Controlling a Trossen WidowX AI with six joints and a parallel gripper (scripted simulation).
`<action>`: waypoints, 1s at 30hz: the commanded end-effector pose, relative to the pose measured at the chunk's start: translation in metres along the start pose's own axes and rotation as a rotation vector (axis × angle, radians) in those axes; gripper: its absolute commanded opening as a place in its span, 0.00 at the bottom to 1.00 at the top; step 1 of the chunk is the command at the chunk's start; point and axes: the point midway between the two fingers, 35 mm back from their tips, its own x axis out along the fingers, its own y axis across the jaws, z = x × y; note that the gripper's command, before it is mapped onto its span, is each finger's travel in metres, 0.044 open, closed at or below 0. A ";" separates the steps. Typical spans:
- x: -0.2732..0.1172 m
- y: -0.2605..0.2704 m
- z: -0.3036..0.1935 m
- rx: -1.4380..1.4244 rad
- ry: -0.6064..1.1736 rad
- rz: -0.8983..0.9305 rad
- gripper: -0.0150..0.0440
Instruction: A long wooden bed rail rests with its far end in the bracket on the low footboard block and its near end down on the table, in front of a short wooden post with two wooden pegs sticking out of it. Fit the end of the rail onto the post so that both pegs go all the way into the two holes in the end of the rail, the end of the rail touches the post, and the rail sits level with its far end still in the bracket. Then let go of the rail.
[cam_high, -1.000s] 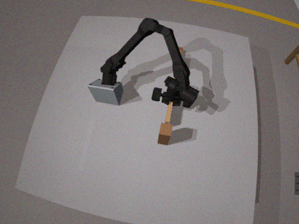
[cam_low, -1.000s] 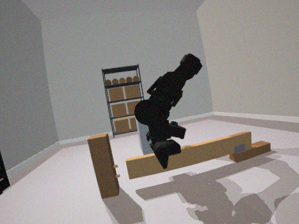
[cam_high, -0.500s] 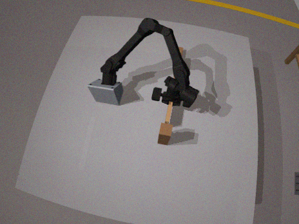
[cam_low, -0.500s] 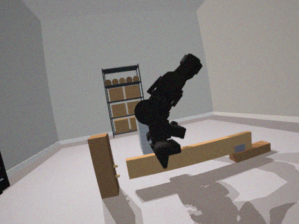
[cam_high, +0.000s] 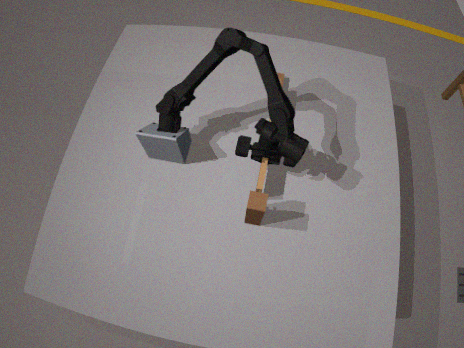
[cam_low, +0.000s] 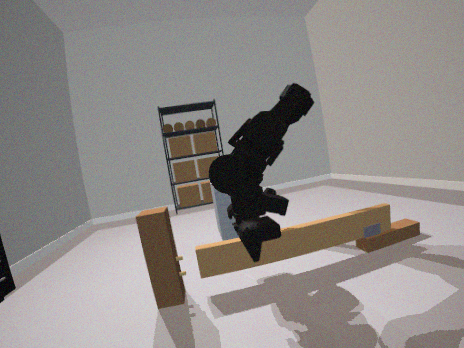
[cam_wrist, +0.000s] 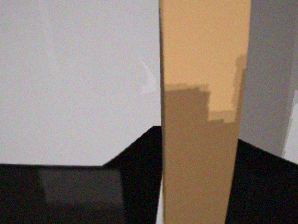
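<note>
My gripper (cam_high: 264, 156) (cam_low: 267, 245) (cam_wrist: 180, 134) is clamped on the wooden rail (cam_high: 262, 175) (cam_low: 320, 234) (cam_wrist: 202, 60), grasping it between its middle and its near end, which I hold raised off the table (cam_high: 200, 260) (cam_low: 260, 320) (cam_wrist: 75, 75). In the top view the rail runs from near the table's upper edge down toward the post (cam_high: 257, 201) (cam_low: 157, 260), which stands well in from all four corners; a gap separates rail and post, and both pegs (cam_low: 179, 258) show bare. The far end sits at the bracket (cam_low: 372, 230) on the low footboard block (cam_low: 392, 236).
</note>
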 end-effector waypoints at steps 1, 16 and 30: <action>-0.003 -0.003 0.002 -0.002 0.000 -0.013 0.25; -0.003 -0.003 -0.001 -0.002 0.000 -0.013 0.25; -0.002 -0.003 -0.006 -0.002 0.000 -0.013 0.25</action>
